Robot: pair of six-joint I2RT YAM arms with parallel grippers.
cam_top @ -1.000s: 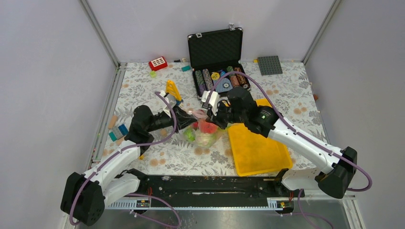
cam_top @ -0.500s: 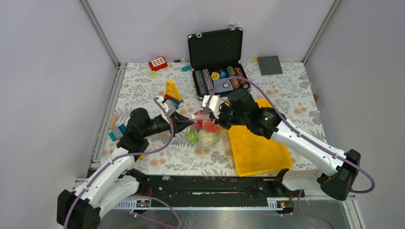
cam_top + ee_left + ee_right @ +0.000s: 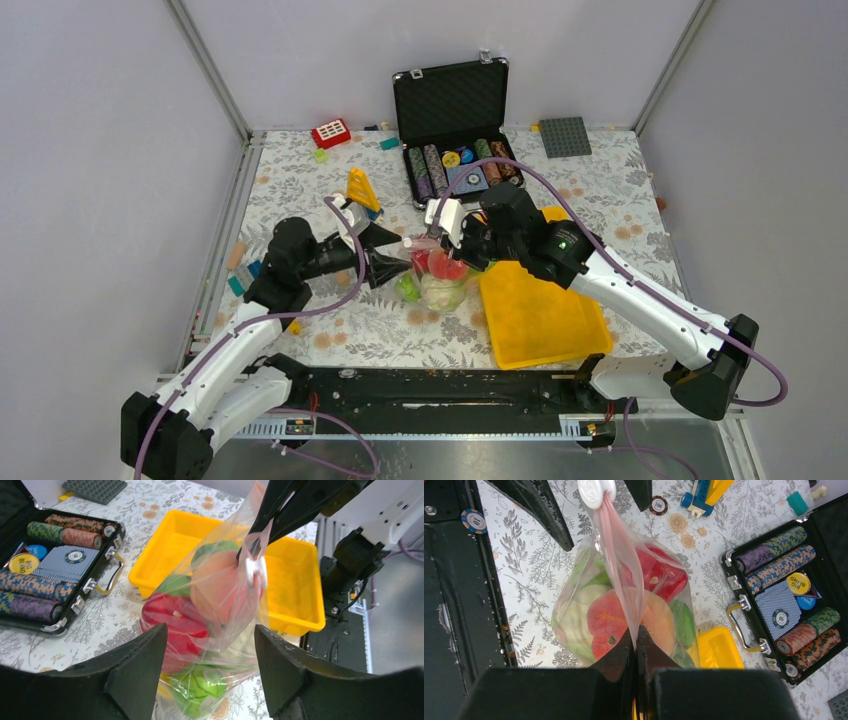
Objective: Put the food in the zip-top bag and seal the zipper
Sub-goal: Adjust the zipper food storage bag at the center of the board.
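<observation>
The clear zip-top bag (image 3: 436,283) hangs just above the table, full of food: a red piece (image 3: 172,622), an orange-pink peach (image 3: 220,587) and a green round one (image 3: 200,695). My right gripper (image 3: 635,635) is shut on the pinkish zipper (image 3: 621,565) at the bag's right end and holds the bag up. A white slider (image 3: 596,490) sits at the strip's far end. My left gripper (image 3: 210,650) is open at the bag's left side. Its fingers (image 3: 135,670) stand on either side of the slider without pinching it.
The yellow tray (image 3: 545,320) lies right of the bag, under the right arm. An open black case of poker chips (image 3: 455,130) stands behind. A yellow and blue brick build (image 3: 362,190), a red brick (image 3: 331,133) and a grey baseplate (image 3: 565,136) lie further back.
My left gripper, shut at the bag's left end before, has opened and let go. The right gripper keeps its hold on the zipper; the bag has shifted slightly right.
</observation>
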